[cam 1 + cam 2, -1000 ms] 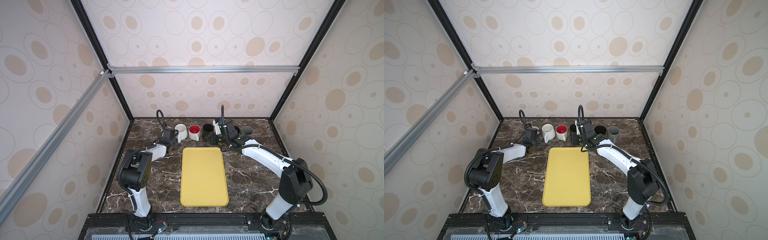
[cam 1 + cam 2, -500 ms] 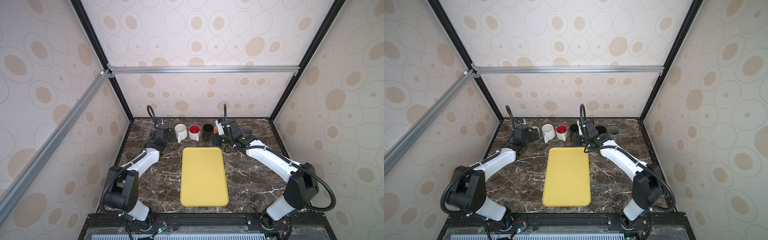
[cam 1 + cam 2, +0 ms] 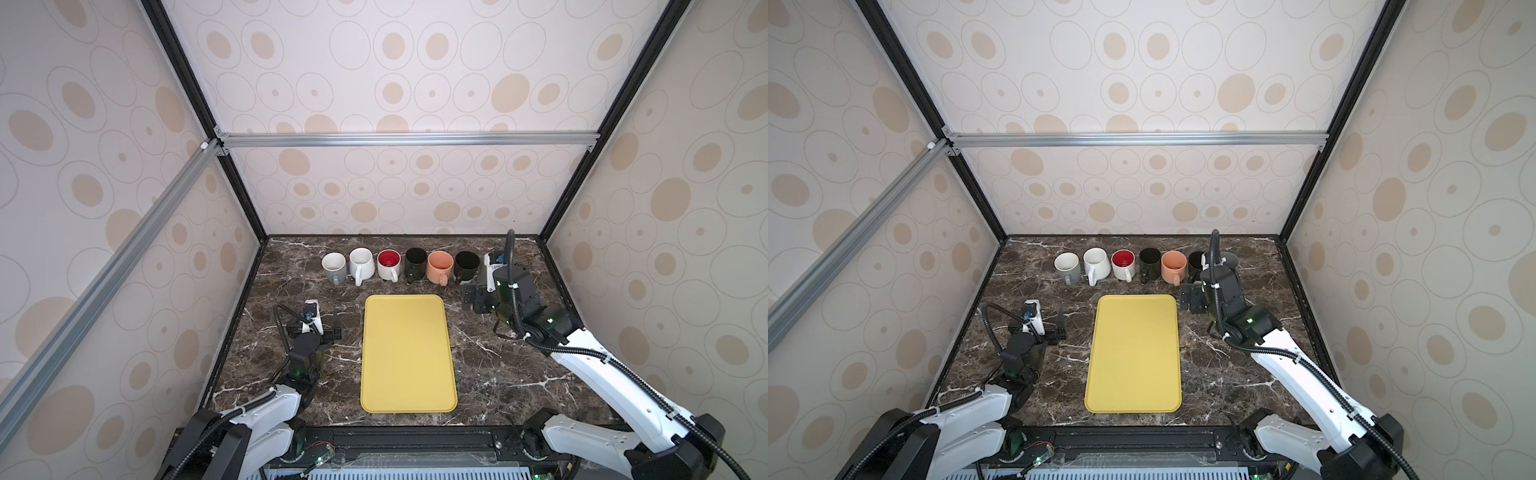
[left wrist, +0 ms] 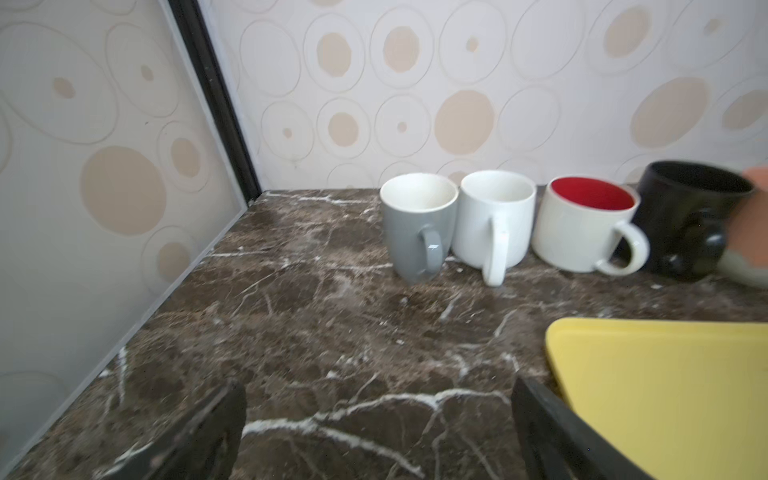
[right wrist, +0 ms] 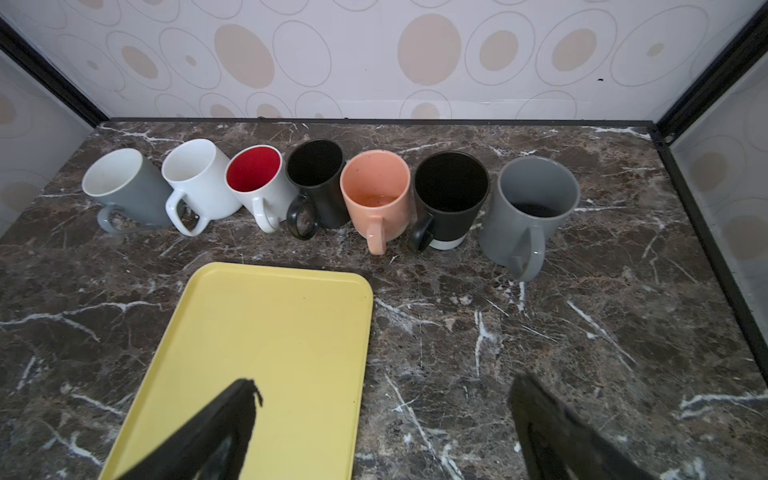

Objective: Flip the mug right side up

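Seven are standing in a row along the far side of the table [image 3: 498, 365], all mouth up with handles facing near. From the left they are the grey mug [image 3: 333, 268], white mug [image 3: 360, 266], red mug [image 3: 389, 264], black mug [image 3: 416, 264], peach mug [image 3: 440, 266], black-and-white mug [image 3: 466, 266] and dark grey mug [image 5: 530, 208]. They are sitting close side by side. In a top view the right arm is hiding most of the dark grey mug. None is lying down or standing upside down.

The tray [image 3: 407, 353] is lying in the middle of the table, just near of the row and apart from it, and is carrying nothing.

The left gripper [image 3: 314, 328] is hanging over the table just left of the tray's far left corner, well near of the grey mug. Its fingers [image 4: 216, 419] are standing spread wide, holding nothing.

The right gripper [image 3: 473, 299] is hanging just right of the tray's far right corner, near of the black-and-white mug and apart from it. Its fingers [image 5: 224, 415] are also standing spread wide and are gripping nothing. In the right wrist view one is showing over the tray and one over bare table.
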